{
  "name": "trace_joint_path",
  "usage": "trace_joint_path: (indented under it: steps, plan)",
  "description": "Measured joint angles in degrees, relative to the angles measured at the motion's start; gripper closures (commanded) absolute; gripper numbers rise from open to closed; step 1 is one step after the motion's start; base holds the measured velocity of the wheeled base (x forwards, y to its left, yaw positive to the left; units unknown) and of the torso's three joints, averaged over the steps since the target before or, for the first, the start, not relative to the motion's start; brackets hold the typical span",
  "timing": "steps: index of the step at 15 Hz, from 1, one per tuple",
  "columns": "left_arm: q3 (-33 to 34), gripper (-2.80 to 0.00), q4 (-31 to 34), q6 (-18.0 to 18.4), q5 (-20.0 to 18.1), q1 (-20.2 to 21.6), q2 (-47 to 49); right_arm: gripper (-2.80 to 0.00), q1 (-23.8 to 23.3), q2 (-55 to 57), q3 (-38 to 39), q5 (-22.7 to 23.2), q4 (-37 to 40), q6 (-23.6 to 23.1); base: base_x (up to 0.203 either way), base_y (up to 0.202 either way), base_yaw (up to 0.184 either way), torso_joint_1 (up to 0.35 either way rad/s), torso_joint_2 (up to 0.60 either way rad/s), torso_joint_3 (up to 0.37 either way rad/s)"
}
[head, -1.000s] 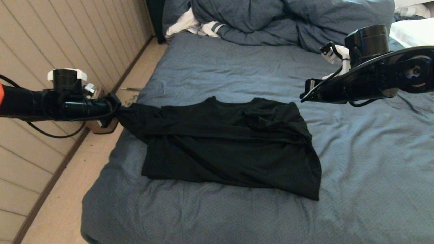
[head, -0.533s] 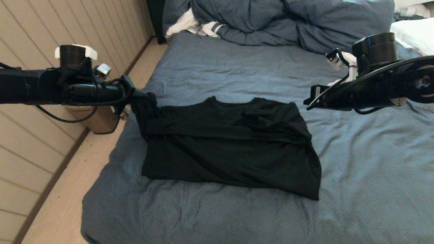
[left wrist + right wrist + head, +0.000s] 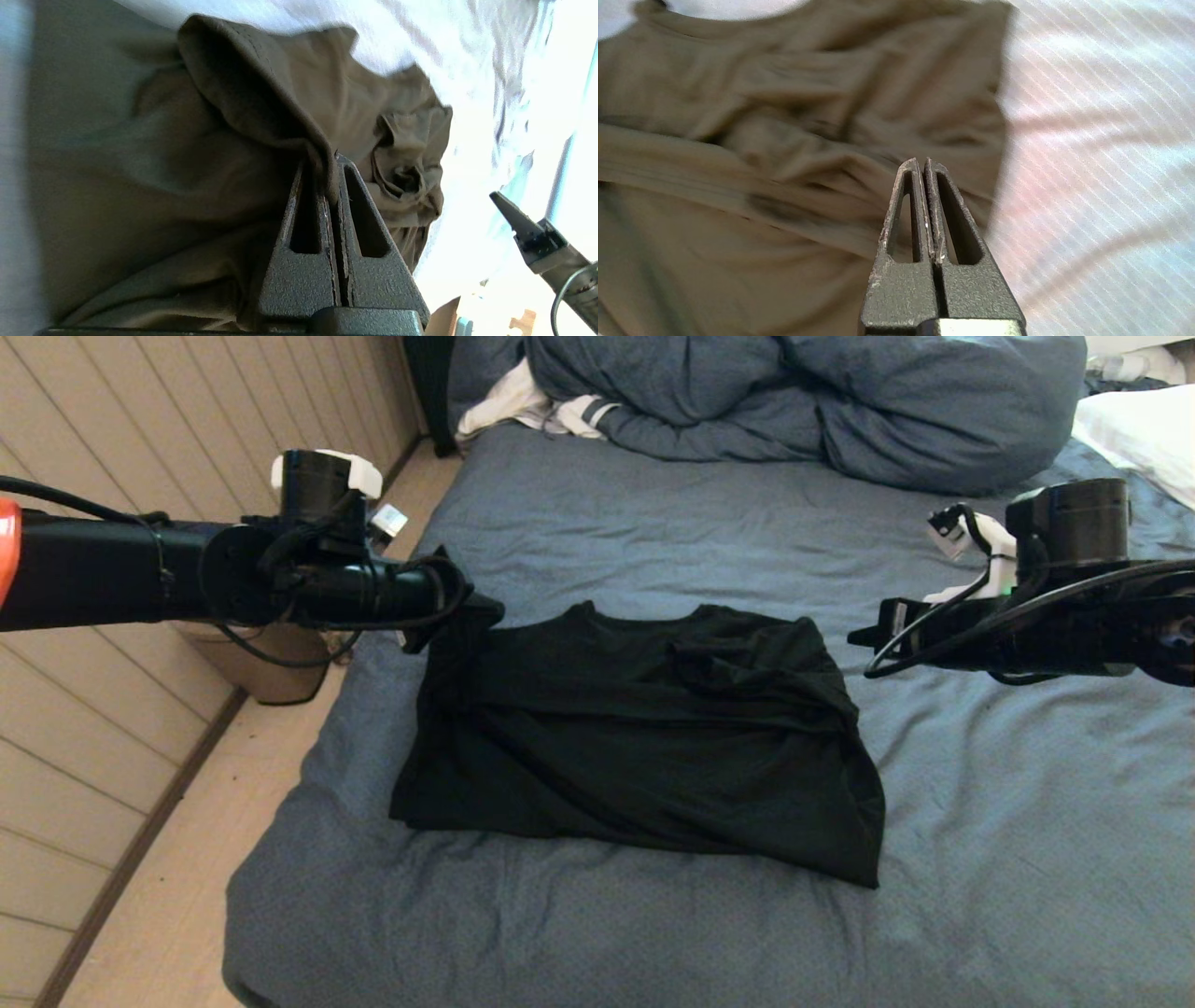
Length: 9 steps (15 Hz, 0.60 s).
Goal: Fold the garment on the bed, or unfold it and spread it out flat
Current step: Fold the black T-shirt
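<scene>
Nearest the camera runs the foot edge of the large bed with its wrinkled slate-blue sheet [image 3: 597,943], bare cloth with nothing lying on it. Just beyond, about the middle of the mattress, lies the black short-sleeved cotton T-shirt [image 3: 644,756], plain side up, collar toward the far end. Its near hem falls unevenly, a loose corner trailing toward the right, and a thick ridge of bunched cloth crosses the chest.

At the shirt's left shoulder the left end effector [image 3: 471,611] has its fingers pressed together, pinching the sleeve and holding it raised above the body of the shirt; the left wrist view shows the cloth edge [image 3: 327,154] caught right at the fingertips. Opposite, the right end effector [image 3: 864,637] hovers just off the shirt's right shoulder, fingers pressed together on nothing, seen against the fabric in its own wrist view.

By my judgement the fold is in an early stage: the left sleeve looks to be on its way inward, but it has not been laid down, the right sleeve is folded in, if rumpled, and the lengthwise folds remain undone.

Farthest back, a bulky slate-blue duvet [image 3: 794,401] is heaped across the head of the bed, a white stripe-cuffed cloth [image 3: 532,406] beside it, and a white pillow [image 3: 1139,434] at the far right.
</scene>
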Motion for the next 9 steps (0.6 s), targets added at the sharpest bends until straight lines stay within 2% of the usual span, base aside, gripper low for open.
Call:
trace_joint_path:
  steps: [3,9]
  plan:
    - [-0.2,0.00,-0.2,-0.1,2.4,-2.6,1.1,0.00,-2.2,-0.5,2.0,2.4,-0.1,-0.1,0.000,0.000,0.000,0.000,0.00,0.000]
    - [-1.1,0.00,-0.8,0.1,6.1,-5.4,4.1,0.00,-3.0,-1.2,4.9,3.6,-2.2,0.0,0.000,0.000,0.000,0.000,0.00,0.000]
